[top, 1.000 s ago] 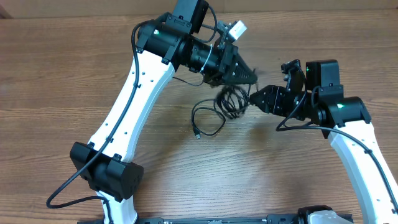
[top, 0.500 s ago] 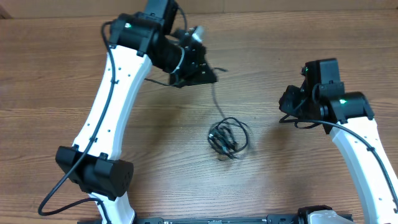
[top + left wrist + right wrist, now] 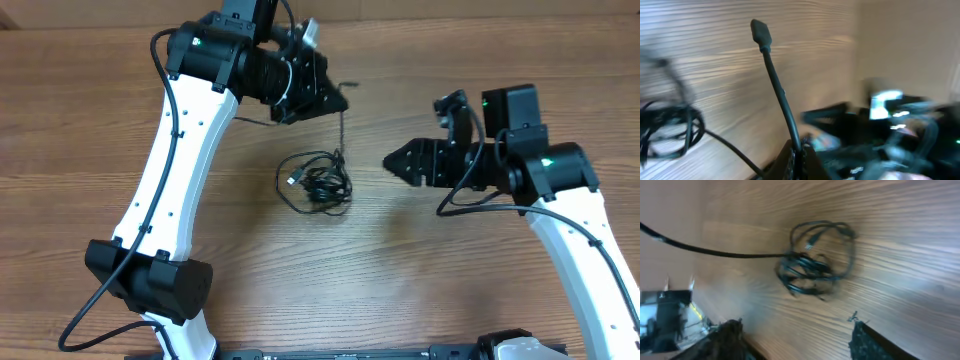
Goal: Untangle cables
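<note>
– Left gripper [image 3: 336, 98], upper centre of the overhead view: what state?

– Pressed together on a single black strand [image 3: 342, 130] of the cables. In the left wrist view, the strand's short free end rises from the pinch to a small plug end [image 3: 760, 32]. The long side runs down to the cable bundle [image 3: 315, 182].

– What has changed in the last second?

– Three things. (a) A second ago both grippers met over the bundle near mid-frame. The left gripper has since drawn back toward the upper left, paying the strand out nearly straight. (b) The bundle has swung in the air, hanging from the left gripper. Half a second ago it hung lower and further right; now it hangs near the centre, below the left gripper. (c) The right gripper [image 3: 393, 160], which had pulled back to the right, has swung in toward mid-frame. Its fingers are spread with nothing between them, and it stands right of the bundle, apart from it.

– Meaning for the task?

– One strand appears partly freed, yet the bundle is still a tight coil of loops, so the pull moved the whole knot rather than opening it. The spread right gripper looks placed to take the coil, so that a further pull would draw the strand through instead of towing everything. The likely risk is that the coil swings again if it is not held.
</note>
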### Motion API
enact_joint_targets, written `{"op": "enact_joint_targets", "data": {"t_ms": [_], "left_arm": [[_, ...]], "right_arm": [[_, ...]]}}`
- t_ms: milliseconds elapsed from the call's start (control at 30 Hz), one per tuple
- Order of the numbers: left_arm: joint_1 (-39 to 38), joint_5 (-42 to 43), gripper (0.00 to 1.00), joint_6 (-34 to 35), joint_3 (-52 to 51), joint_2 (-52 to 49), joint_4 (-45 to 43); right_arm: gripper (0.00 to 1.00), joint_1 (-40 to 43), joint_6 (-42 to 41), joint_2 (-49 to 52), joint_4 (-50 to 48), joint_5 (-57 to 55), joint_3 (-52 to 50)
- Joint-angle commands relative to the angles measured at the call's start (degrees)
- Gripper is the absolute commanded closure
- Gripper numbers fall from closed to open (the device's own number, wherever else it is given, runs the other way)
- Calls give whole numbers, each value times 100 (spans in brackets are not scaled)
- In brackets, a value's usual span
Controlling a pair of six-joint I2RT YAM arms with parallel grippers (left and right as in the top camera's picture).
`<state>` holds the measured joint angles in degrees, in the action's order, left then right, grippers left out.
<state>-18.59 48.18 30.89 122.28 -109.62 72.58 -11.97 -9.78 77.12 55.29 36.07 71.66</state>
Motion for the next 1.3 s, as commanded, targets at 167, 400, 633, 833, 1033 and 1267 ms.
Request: {"op": "enact_joint_targets", "data": {"t_ms": [167,400,633,833,1033,1267], "left_arm": [[-315,1165,96,490,542,293,-258],[-319,1165,96,940,1641,295,-284],[-306,844,96,966,2677,299,-61],[-70,-1954,96,964,2903,365,1237],[262,-3274,96,984,2900,365,2382],[136,-898,96,13,2903,365,2017]], "right_arm": [[24,-538,-155,76,-271,-850,105],[25,-664,-374,555,-319,-1202,105],[41,-651,-1139,1025,-192,-2957,105],[43,-444,-1405,1003,162,-3943,160],[47,-157,-1412,997,616,-3985,577],[42,-144,-1375,1001,387,-2433,892]]}}
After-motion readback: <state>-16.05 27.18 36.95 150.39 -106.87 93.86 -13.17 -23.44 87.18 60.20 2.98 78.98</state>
